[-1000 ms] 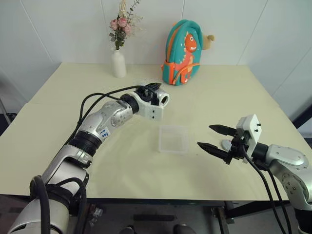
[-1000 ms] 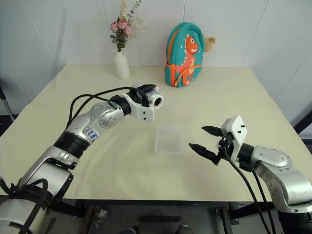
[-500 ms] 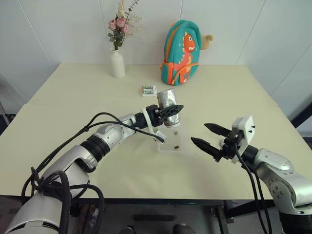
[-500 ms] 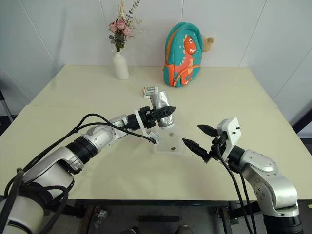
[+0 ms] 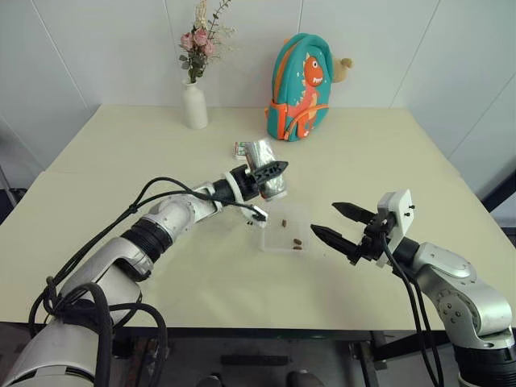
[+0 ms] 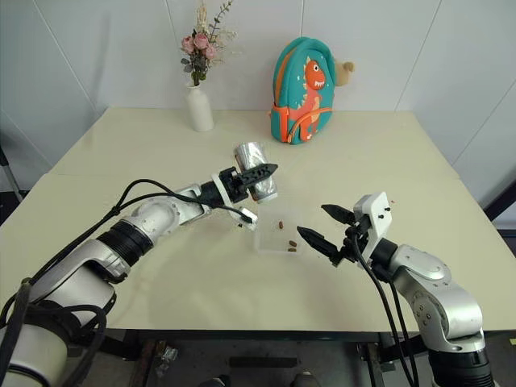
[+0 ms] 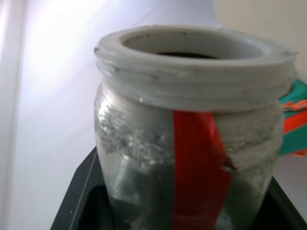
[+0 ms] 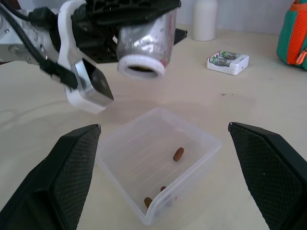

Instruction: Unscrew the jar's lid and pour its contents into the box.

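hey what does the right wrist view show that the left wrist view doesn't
The right wrist view shows the box with brown contents lying in it, a small white-and-green packet on the table, and the left gripper shut on the jar. The left wrist view shows the jar's red label stripe up close. Both show the jar, lid off, with its white threaded rim.

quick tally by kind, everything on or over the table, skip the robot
jar: 1
box: 1
pellets seen in the box: 3
vase with flowers: 1
backpack: 1
packet: 1
total: 8
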`<action>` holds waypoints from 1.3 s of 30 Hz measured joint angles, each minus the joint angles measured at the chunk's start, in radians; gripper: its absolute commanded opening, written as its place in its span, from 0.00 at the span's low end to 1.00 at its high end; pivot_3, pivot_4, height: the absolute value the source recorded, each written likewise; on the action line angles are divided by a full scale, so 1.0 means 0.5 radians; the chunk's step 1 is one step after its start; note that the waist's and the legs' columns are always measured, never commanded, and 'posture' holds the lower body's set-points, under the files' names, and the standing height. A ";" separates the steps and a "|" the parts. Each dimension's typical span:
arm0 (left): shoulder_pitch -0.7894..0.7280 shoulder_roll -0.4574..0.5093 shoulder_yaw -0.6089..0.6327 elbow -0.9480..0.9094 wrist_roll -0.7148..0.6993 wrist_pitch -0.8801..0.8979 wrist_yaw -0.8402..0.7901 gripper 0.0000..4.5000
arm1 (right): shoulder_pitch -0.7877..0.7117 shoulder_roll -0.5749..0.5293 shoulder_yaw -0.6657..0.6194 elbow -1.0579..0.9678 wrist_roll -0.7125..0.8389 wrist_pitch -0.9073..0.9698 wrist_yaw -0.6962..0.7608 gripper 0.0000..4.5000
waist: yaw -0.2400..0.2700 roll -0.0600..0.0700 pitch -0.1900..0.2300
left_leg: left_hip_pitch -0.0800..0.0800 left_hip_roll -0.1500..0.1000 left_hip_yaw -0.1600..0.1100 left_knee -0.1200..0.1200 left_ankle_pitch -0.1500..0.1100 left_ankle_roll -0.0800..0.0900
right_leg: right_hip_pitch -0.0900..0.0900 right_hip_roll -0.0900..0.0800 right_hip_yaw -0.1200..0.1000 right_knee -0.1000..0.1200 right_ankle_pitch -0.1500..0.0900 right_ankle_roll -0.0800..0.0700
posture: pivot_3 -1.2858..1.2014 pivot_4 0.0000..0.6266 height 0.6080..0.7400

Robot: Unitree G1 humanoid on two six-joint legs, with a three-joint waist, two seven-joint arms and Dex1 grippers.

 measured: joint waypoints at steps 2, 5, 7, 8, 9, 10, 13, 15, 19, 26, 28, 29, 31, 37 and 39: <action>0.042 -0.006 0.266 -0.009 -0.502 -0.092 -0.386 0.44 | 0.004 0.000 0.000 0.001 -0.003 -0.002 0.011 1.00 | 0.000 0.001 -0.001 | 0.000 0.000 0.000 0.000 0.000 0.000 | 0.000 0.000 0.000 0.000 0.000 -0.001 | 0.52 0.24 1.00; 0.202 -0.142 0.740 -0.012 -1.346 0.197 -1.118 0.44 | 0.004 -0.002 -0.002 0.004 -0.011 -0.008 0.026 1.00 | -0.002 0.004 -0.003 | 0.002 0.001 0.002 0.001 0.000 0.000 | 0.001 0.000 0.000 0.004 -0.001 -0.002 | 0.52 0.24 1.00; 0.247 -0.245 1.000 0.020 -1.769 0.591 -1.472 0.44 | 0.004 -0.005 -0.001 0.012 -0.016 -0.016 0.036 1.00 | -0.003 0.004 -0.002 | 0.002 0.001 0.001 0.004 0.001 0.001 | 0.001 0.001 -0.001 0.007 -0.001 -0.002 | 0.52 0.24 1.00; 0.248 -0.279 1.143 0.055 -1.963 0.826 -1.606 0.44 | 0.003 -0.007 -0.001 0.017 -0.017 -0.024 0.045 1.00 | -0.006 0.004 -0.002 | 0.002 0.001 0.001 0.007 0.001 0.001 | 0.001 0.001 -0.001 0.008 -0.001 -0.002 | 0.52 0.24 1.00; 0.246 -0.286 1.265 0.080 -2.114 1.030 -1.692 0.44 | 0.004 -0.016 0.000 0.022 -0.020 -0.034 0.054 1.00 | -0.011 0.004 -0.002 | 0.002 0.001 0.000 0.008 0.001 0.001 | 0.001 0.001 -0.001 0.010 -0.001 -0.002 | 0.52 0.24 1.00; 0.241 -0.287 1.373 0.116 -2.224 1.190 -1.722 0.44 | 0.003 -0.030 0.000 0.028 -0.028 -0.039 0.066 1.00 | -0.016 0.004 -0.002 | 0.002 0.001 0.000 0.010 0.001 0.002 | 0.001 0.001 0.000 0.011 -0.001 -0.002 | 0.52 0.24 1.00; 0.220 -0.254 1.679 0.342 -2.447 1.405 -1.644 0.44 | -0.011 -0.062 0.000 0.073 -0.047 -0.047 0.107 1.00 | -0.026 0.004 -0.002 | 0.002 0.001 -0.002 0.016 0.000 0.002 | 0.001 0.001 -0.001 0.016 -0.001 -0.002 | 0.52 0.24 1.00; 0.221 -0.201 1.829 0.514 -2.521 1.370 -1.571 0.44 | -0.022 -0.092 0.000 0.097 -0.057 -0.052 0.142 1.00 | -0.031 0.003 -0.002 | 0.002 0.001 -0.002 0.019 0.000 0.002 | 0.001 0.001 -0.001 0.019 -0.001 -0.001 | 0.52 0.24 1.00; 0.291 -0.110 1.915 0.700 -2.539 1.040 -1.541 0.44 | -0.084 -0.172 0.003 0.143 -0.089 -0.094 0.245 1.00 | -0.025 0.003 -0.002 | 0.002 0.000 -0.002 0.025 0.000 0.001 | 0.004 0.000 -0.001 0.019 0.000 -0.001 | 0.52 0.24 1.00; 0.502 -0.090 2.010 0.900 -2.633 0.558 -1.844 0.44 | -0.092 -0.207 0.005 0.171 -0.103 -0.126 0.317 1.00 | -0.002 0.002 -0.002 | 0.002 0.000 -0.002 0.027 0.000 0.001 | 0.005 0.001 -0.001 0.019 0.002 -0.002 | 0.52 0.24 1.00; 0.540 -0.098 2.086 0.959 -2.703 0.462 -1.881 0.44 | -0.092 -0.208 0.004 0.171 -0.102 -0.125 0.316 1.00 | -0.001 0.002 -0.002 | 0.002 0.001 -0.002 0.027 0.000 0.001 | 0.005 0.001 -0.001 0.019 0.002 -0.002 | 0.52 0.24 1.00; 0.548 -0.098 2.100 0.988 -2.717 0.434 -1.884 0.44 | -0.091 -0.207 0.004 0.169 -0.101 -0.122 0.314 1.00 | -0.001 0.002 -0.002 | 0.002 0.001 -0.002 0.027 0.000 0.001 | 0.005 0.001 -0.001 0.019 0.002 -0.002 | 0.52 0.24 1.00; 0.555 -0.102 2.099 1.012 -2.729 0.417 -1.922 0.52 | -0.091 -0.207 0.004 0.160 -0.099 -0.112 0.306 1.00 | -0.002 0.002 -0.002 | 0.002 0.001 -0.002 0.028 0.000 0.001 | 0.005 0.001 -0.001 0.019 0.002 -0.002 | 0.52 0.24 1.00; 0.590 -0.112 2.050 1.012 -2.719 0.316 -2.020 0.92 | -0.092 -0.207 0.005 0.149 -0.090 -0.086 0.293 1.00 | -0.007 0.002 -0.002 | 0.002 0.001 -0.002 0.027 0.000 0.001 | 0.005 0.001 -0.001 0.019 0.002 -0.001 | 0.52 0.24 1.00; 0.607 -0.112 2.038 1.011 -2.709 0.289 -2.001 1.00 | -0.092 -0.206 0.005 0.149 -0.089 -0.085 0.292 1.00 | -0.010 0.002 -0.002 | 0.002 0.001 -0.002 0.027 0.000 0.001 | 0.005 0.001 -0.001 0.019 0.002 -0.001 | 0.52 0.24 1.00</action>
